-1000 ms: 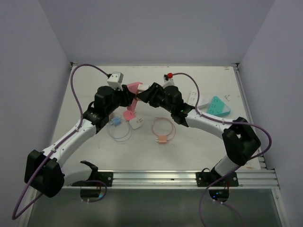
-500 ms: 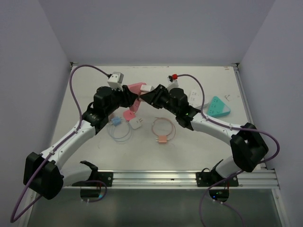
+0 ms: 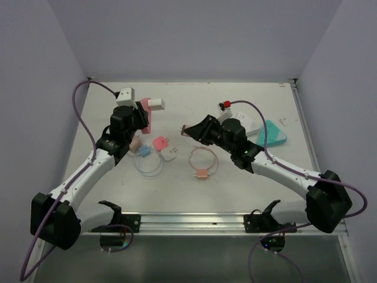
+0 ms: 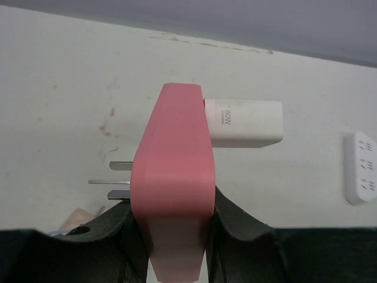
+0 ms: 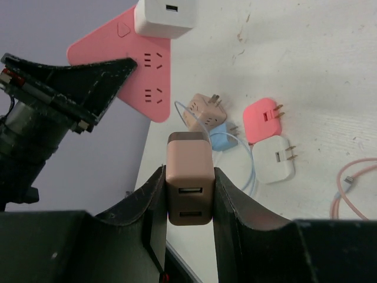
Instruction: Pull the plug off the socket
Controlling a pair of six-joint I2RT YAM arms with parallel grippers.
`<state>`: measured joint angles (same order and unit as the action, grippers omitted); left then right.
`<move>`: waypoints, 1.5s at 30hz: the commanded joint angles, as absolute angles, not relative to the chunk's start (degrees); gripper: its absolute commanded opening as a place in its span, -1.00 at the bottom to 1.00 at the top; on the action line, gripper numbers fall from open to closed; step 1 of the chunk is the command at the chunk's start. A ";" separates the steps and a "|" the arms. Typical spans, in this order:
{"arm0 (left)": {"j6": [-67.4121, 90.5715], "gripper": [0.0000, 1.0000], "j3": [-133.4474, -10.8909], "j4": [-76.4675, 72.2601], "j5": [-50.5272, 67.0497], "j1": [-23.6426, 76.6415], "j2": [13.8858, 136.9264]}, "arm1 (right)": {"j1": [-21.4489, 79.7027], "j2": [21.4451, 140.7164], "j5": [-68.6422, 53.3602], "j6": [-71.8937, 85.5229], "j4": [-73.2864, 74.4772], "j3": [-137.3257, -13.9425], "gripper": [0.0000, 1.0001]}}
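Observation:
My left gripper [image 4: 172, 203] is shut on a pink socket [image 4: 174, 177], held upright above the table's back left [image 3: 145, 115]. A white charger [image 4: 244, 122] is still plugged into the socket's upper face [image 3: 156, 104], and metal prongs stick out of its other side. My right gripper [image 5: 188, 183] is shut on a tan two-port USB plug [image 5: 188, 177]. That plug [image 3: 184, 128] is free of the socket, with a clear gap of air between them. In the right wrist view the pink socket [image 5: 135, 65] shows its empty holes.
Small adapters lie on the table under the arms: tan [image 5: 203, 109], blue [image 5: 222, 138], pink [image 3: 160, 142] and white [image 3: 170, 154]. A coiled orange cable [image 3: 203, 162] lies mid-table. A white power strip [image 3: 242, 121] and a teal triangular socket [image 3: 271, 132] sit at the right.
The two grippers met at the socket; now they have drawn apart. The right one closed on the tan plug and carried it right; the left swung the socket left.

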<state>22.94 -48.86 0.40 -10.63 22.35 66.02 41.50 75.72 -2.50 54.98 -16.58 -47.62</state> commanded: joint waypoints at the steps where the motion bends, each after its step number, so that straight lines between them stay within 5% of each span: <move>1: 20.92 -1.00 -51.50 -2.64 -23.12 21.18 64.42 | 41.22 72.51 -3.08 51.86 -13.72 -46.15 -1.00; 16: 19.60 -1.00 -50.28 -8.00 -5.02 21.18 63.98 | 42.19 89.90 -15.12 48.69 -13.53 -41.66 -0.87; 19: 19.34 -1.00 -50.27 -8.70 -2.73 21.18 63.98 | 42.19 90.70 -14.59 48.25 -13.10 -41.66 -0.67; 23: 18.90 -1.00 -50.36 -9.05 -0.71 21.18 64.07 | 42.19 89.74 -12.49 46.50 -8.72 -42.80 -0.04; 29: 18.28 -1.00 -50.19 -9.67 3.07 21.18 64.07 | 42.28 84.30 -10.38 42.11 -3.27 -44.47 0.32; 45: 14.94 -1.00 -52.91 -8.79 19.94 21.18 67.76 | 42.36 74.79 2.81 7.14 4.75 -58.79 0.77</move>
<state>16.69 -48.99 -2.68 14.35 21.04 67.77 42.11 75.26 -1.80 17.89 3.16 -55.11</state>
